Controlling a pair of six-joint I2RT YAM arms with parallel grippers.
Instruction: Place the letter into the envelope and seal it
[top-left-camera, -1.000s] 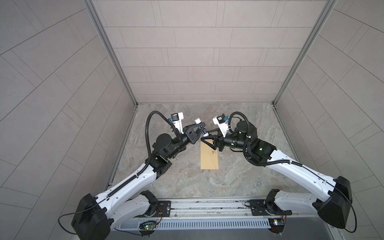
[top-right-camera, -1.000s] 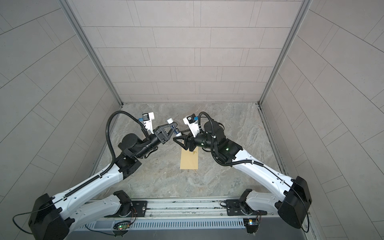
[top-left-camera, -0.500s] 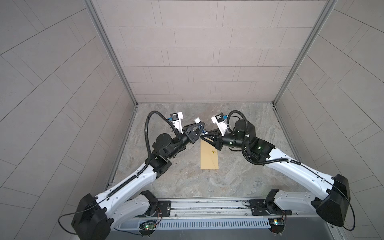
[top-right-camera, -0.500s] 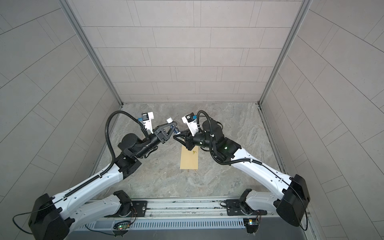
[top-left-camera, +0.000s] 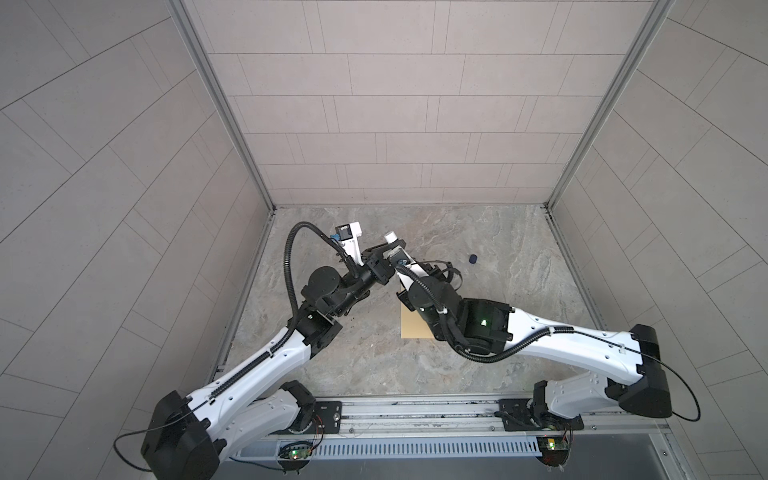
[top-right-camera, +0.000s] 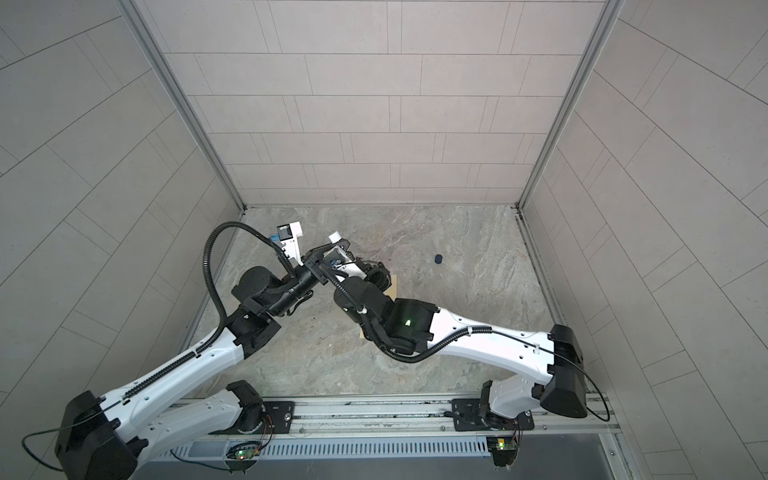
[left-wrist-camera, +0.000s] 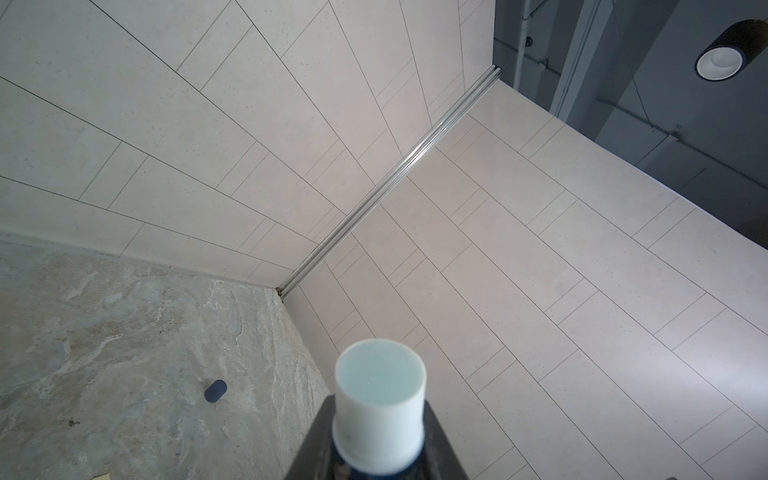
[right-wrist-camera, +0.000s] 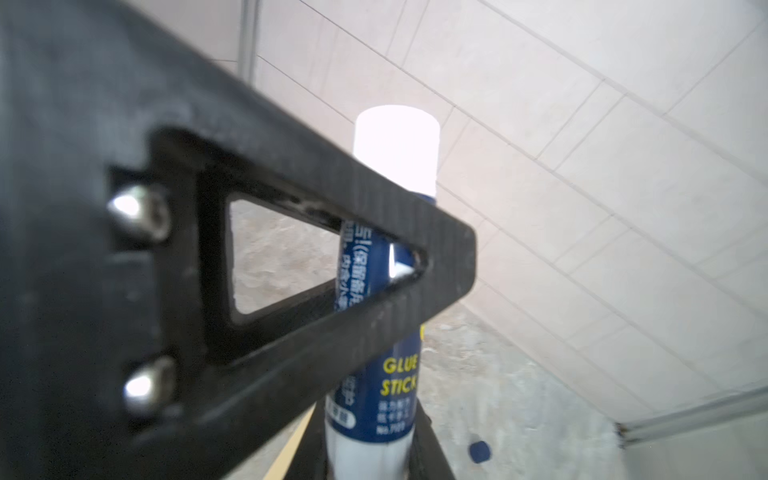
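A blue glue stick (right-wrist-camera: 395, 374) with its white top (top-left-camera: 390, 237) bare is held above the floor between both arms. My left gripper (left-wrist-camera: 379, 419) is shut on its upper part, seen in both top views (top-left-camera: 384, 254) (top-right-camera: 326, 254). My right gripper (right-wrist-camera: 370, 449) is shut on its lower end, close under the left one (top-left-camera: 398, 267). A left finger (right-wrist-camera: 332, 208) crosses in front of the stick in the right wrist view. The yellow-tan envelope (top-left-camera: 415, 326) lies flat on the floor, partly under my right forearm. The letter is out of view.
A small dark blue cap (top-left-camera: 473, 259) (left-wrist-camera: 215, 390) lies on the stone floor toward the back right. Tiled walls (top-left-camera: 395, 124) close in the floor on three sides. The arms' mounting rail (top-left-camera: 415, 411) runs along the front edge.
My right gripper has moved in against the left one and shut on the glue stick's lower end. The right forearm now covers more of the envelope. The left gripper has kept its grip.
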